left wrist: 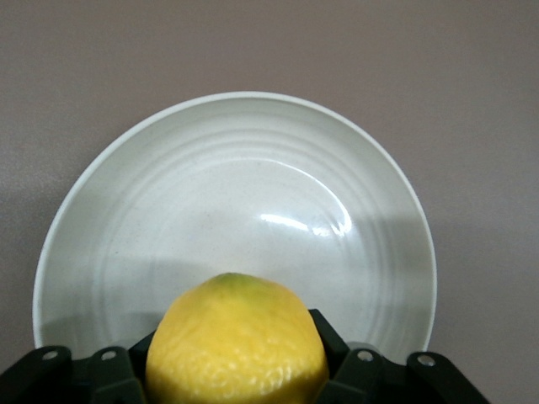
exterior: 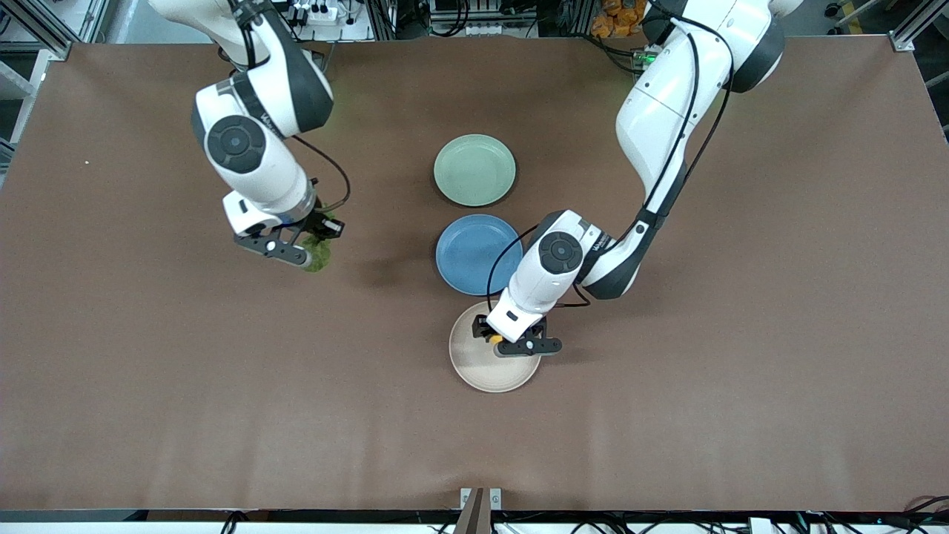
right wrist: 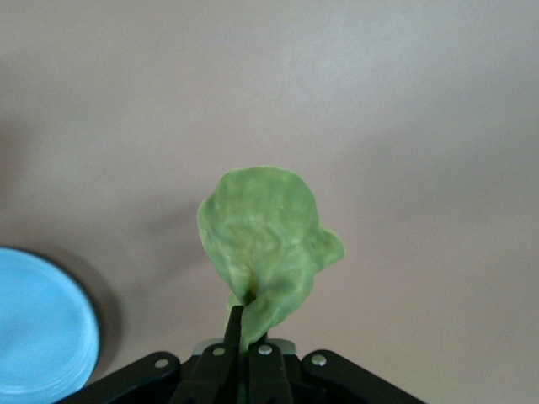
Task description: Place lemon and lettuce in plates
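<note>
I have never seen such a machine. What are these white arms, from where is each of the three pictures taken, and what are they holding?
These are two robot arms at a brown table, each ending in a two-finger gripper. The wide picture comes from a high camera facing the robots; the two others come from cameras on the arms' wrists.

Three plates lie in a row: the mint green plate, the blue plate, and, nearest the front camera, the beige plate.

The left gripper holds the lemon over the beige plate. The right gripper holds the lettuce in the air over bare table, toward the right arm's end.
</note>
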You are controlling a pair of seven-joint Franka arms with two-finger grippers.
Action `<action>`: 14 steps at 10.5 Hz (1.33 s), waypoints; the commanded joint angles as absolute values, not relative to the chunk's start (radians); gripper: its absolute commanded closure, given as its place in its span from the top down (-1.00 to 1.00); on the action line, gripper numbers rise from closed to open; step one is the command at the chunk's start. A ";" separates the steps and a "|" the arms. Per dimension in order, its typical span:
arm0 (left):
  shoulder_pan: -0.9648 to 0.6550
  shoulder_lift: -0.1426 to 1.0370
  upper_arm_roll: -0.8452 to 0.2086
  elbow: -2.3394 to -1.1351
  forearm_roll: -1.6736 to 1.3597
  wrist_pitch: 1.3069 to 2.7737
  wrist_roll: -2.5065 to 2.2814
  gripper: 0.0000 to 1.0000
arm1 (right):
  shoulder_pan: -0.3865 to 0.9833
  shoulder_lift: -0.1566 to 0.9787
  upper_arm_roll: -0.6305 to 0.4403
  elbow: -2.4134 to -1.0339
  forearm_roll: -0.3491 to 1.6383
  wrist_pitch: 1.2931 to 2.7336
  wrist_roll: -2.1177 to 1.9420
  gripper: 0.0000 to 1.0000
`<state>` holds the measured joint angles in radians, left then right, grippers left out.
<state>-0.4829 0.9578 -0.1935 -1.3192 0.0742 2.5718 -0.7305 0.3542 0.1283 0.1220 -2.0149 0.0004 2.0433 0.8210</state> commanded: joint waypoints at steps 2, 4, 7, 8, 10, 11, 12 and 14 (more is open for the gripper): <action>-0.500 0.988 -0.173 -1.295 0.060 2.599 -0.739 -0.22 | 0.418 0.104 0.114 -2.039 0.118 2.106 0.883 -1.00; -0.500 0.988 -0.172 -1.298 0.064 2.600 -0.738 0.99 | 0.491 0.115 0.114 -2.040 0.120 2.146 0.998 -1.00; -0.509 0.983 -0.163 -1.298 0.074 2.600 -0.738 1.00 | 0.598 0.132 0.114 -2.040 0.120 2.167 1.156 -1.00; -0.515 0.980 -0.143 -1.298 0.074 2.600 -0.739 1.00 | 0.636 0.144 0.114 -2.040 0.118 2.168 1.213 -1.00; -0.515 0.953 -0.140 -1.298 0.068 2.591 -0.744 1.00 | 0.714 0.170 0.112 -2.036 0.114 2.169 1.323 -1.00; -0.508 0.933 -0.141 -1.298 0.064 2.570 -0.744 1.00 | 0.747 0.182 0.112 -2.036 0.112 2.186 1.374 -1.00; -0.503 0.914 -0.141 -1.296 0.048 2.512 -0.744 1.00 | 0.771 0.202 0.112 -2.036 0.110 2.207 1.411 -1.00; -0.483 0.867 -0.141 -1.295 0.034 2.430 -0.744 1.00 | 0.816 0.257 0.110 -2.022 0.106 2.249 1.468 -1.00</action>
<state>-0.4901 0.9198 -0.1508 -1.2802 0.0594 2.4937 -0.7308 0.7878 0.2181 0.1209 -2.0349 0.1022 2.2184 1.4232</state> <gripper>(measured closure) 0.000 0.965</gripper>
